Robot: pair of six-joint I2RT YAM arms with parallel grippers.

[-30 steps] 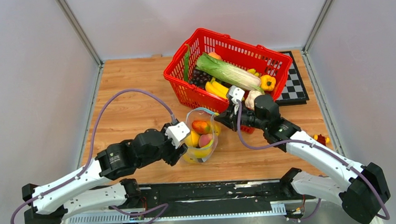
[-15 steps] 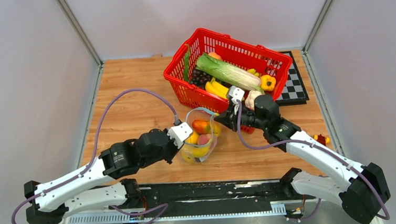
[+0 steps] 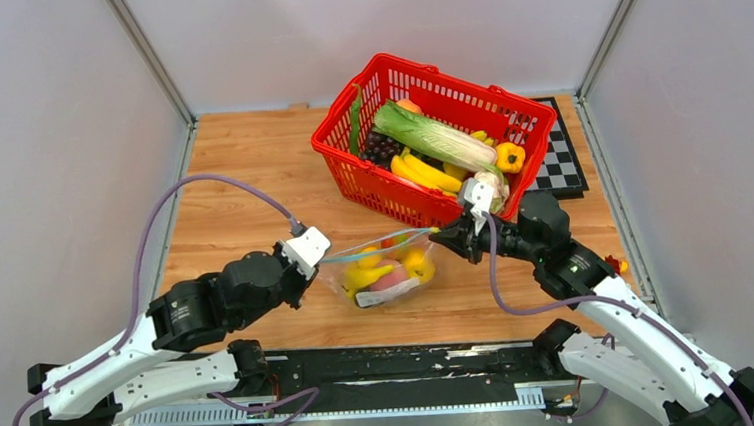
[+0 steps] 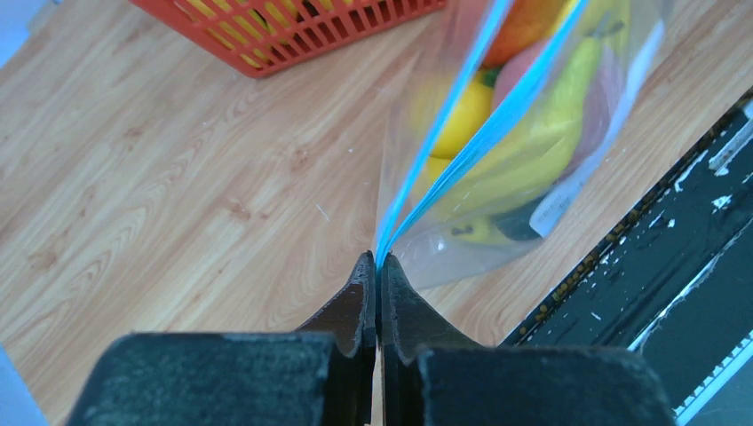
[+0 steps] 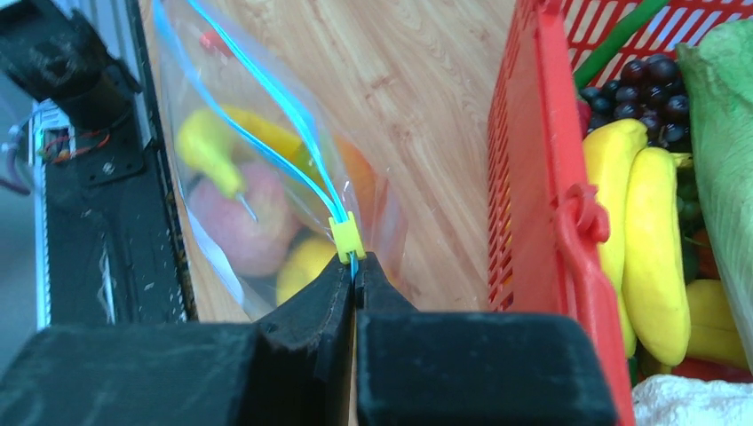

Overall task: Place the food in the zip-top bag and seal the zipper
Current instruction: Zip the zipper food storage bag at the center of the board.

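Note:
The clear zip-top bag [image 3: 398,284] hangs over the table, stretched between my two grippers. Inside it is the food: a banana [image 3: 367,273], a pinkish peach [image 3: 388,279] and yellow fruits [image 3: 416,261]. The teal zipper [image 3: 375,248] runs taut from side to side. My left gripper [image 3: 320,262] is shut on the zipper's left end [image 4: 441,120], where the two blue strips part a little. My right gripper [image 3: 441,235] is shut on the right end, just behind a yellow-green slider [image 5: 346,236]. The right wrist view shows the peach [image 5: 240,217] and banana [image 5: 209,142] through the plastic.
The red basket [image 3: 381,188] stands just behind the bag with a long cabbage [image 3: 433,137], bananas [image 5: 653,248] and grapes [image 5: 639,80] in it. A checkerboard [image 3: 558,165] lies at its right. A black rail [image 3: 394,367] runs along the near edge.
The left gripper has shut on the bag's left end and drawn it left. The right gripper moved right. The bag's wide round mouth is pulled into a narrow, taut line.

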